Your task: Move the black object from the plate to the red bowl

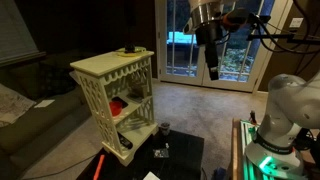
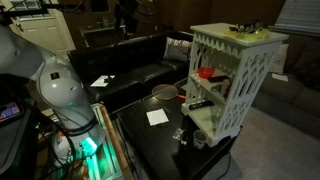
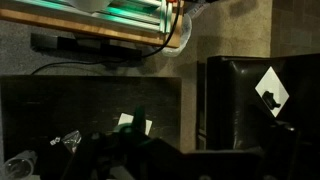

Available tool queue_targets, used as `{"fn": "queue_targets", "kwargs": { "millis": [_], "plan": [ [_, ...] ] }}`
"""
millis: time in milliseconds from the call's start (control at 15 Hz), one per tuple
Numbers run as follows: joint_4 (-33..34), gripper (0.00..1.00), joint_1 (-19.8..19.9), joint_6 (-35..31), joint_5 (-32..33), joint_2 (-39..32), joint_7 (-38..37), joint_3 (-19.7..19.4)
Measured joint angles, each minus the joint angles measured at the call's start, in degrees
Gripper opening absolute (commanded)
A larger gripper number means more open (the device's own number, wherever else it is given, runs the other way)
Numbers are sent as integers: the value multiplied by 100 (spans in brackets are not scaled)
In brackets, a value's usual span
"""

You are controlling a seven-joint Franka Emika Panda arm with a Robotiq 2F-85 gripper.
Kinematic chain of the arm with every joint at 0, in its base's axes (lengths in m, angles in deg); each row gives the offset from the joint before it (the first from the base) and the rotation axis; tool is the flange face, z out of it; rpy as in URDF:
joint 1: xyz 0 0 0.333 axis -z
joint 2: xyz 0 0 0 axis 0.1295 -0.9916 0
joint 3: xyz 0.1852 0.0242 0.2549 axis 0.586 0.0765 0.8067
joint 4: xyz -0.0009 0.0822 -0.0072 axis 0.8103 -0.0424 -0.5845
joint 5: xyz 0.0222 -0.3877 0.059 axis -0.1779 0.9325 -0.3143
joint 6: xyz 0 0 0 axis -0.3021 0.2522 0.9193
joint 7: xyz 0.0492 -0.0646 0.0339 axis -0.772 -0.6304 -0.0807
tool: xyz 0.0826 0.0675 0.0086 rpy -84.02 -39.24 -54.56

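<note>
The black object (image 1: 131, 49) is a small dark lump on the pale-rimmed plate (image 1: 139, 51), which lies on top of a white lattice shelf; both also show in an exterior view, the object (image 2: 240, 28) on the plate (image 2: 250, 33). The red bowl (image 1: 117, 105) sits on the shelf's middle level and shows in both exterior views (image 2: 205, 72). My gripper (image 1: 212, 72) hangs high in the air, well to the side of the shelf and above plate height. It holds nothing. In the wrist view its jaws (image 3: 195, 165) are dark shapes set wide apart.
The white lattice shelf (image 1: 92, 70) stands on a dark low table (image 2: 150, 140). On the table lie a dark cup (image 1: 163, 128), a flat black item with white marks (image 1: 160, 152), a white paper (image 2: 157, 117) and a long red stick (image 1: 100, 165). A black sofa (image 2: 130, 70) stands beyond.
</note>
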Motion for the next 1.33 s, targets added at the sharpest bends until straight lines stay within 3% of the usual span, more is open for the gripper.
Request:
{"fn": "queue_targets", "kwargs": {
  "millis": [1333],
  "plan": [
    [1, 100, 0, -1, 0, 1, 0, 0]
  ]
}}
